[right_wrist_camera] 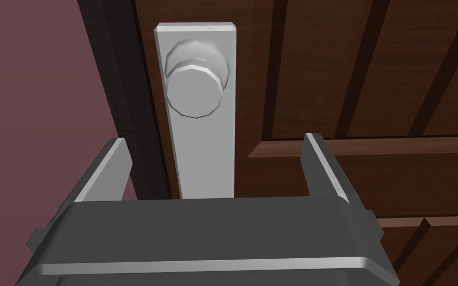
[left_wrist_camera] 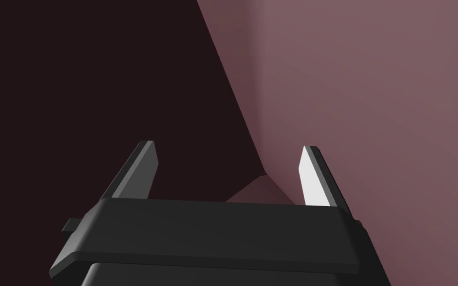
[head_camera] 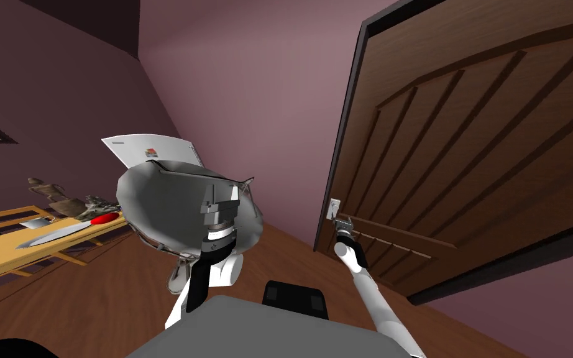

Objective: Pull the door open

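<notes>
Right pincer (right_wrist_camera: 214, 140) wide near grey knob (right_wrist_camera: 194, 92), dark brown panelled door (right_wrist_camera: 372, 74), left pincer (left_wrist_camera: 228, 148) wide

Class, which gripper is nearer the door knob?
Right. The right gripper is open just short of the knob; the left gripper is held well away from the door.

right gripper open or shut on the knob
Open. The right gripper has its fingers wide apart either side of the grey plate, knob beyond their tips.
</notes>
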You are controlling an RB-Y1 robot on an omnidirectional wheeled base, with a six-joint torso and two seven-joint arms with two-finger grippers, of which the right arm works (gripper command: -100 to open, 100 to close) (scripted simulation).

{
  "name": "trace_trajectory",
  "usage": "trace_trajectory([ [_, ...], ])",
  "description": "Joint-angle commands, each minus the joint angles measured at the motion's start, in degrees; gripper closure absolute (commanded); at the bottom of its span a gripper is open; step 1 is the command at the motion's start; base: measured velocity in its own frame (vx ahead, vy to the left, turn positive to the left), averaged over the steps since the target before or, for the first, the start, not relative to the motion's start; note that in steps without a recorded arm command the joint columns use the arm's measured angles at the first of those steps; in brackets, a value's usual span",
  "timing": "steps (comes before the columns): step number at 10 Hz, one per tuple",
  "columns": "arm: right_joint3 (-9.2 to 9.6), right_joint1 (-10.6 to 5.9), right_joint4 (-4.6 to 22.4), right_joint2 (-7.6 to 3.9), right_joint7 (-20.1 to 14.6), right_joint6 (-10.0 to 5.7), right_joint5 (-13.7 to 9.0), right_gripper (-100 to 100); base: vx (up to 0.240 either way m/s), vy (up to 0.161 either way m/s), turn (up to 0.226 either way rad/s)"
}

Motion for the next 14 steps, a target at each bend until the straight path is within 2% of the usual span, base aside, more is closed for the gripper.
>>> trace_trajectory([
  [1,0.20,-0.19,1.3,-1.56,-2.0,-0.61,-0.1,-100,0.170,-0.031,0.037],
  [4,-0.35,0.55,1.9,-4.17,-4.2,-0.67,-0.6,-100,0.180,-0.016,0.087],
  [6,-0.62,0.91,2.2,-5.47,-5.4,-0.71,-0.8,-100,0.201,0.002,0.137],
  [7,-0.52,0.72,2.2,-5.17,-5.0,-0.64,-0.7,-100,0.096,0.003,0.025],
  [8,-0.52,0.72,2.2,-5.17,-5.0,-0.64,-0.7,100,-0.015,-0.002,-0.031],
  [13,-0.52,0.72,2.2,-5.17,-5.0,-0.64,-0.7,100,-0.017,-0.001,0.004],
  [14,0.25,1.26,2.0,-6.08,-6.0,-0.38,-0.8,100,-0.161,-0.047,0.087],
])
